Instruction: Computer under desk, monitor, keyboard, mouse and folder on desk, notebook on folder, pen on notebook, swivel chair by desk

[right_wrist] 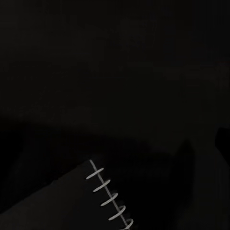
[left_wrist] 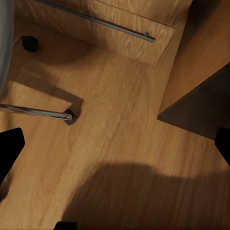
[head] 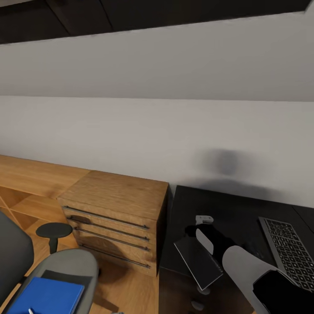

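Lying tilted at the desk's near-left edge, the notebook sat at the right gripper, apparently clamped; the folder waited on the swivel chair, well left. Left gripper hung open over floor.

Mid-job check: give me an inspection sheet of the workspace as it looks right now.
Surface: glossy black desk against the grey wall.
Job's things: keyboard lies on the desk at the head view's right; notebook, wire-bound, tilted over the desk's front edge at the right gripper; blue folder on the swivel chair seat, a white pen tip on it.
Clutter: nothing seen.
Grippers: right gripper at the notebook, hold unclear; left gripper over bare floor, fingers apart, empty.
Cables: nothing seen.
Surroundings: wooden chest with bar handles left of the desk; plank floor.
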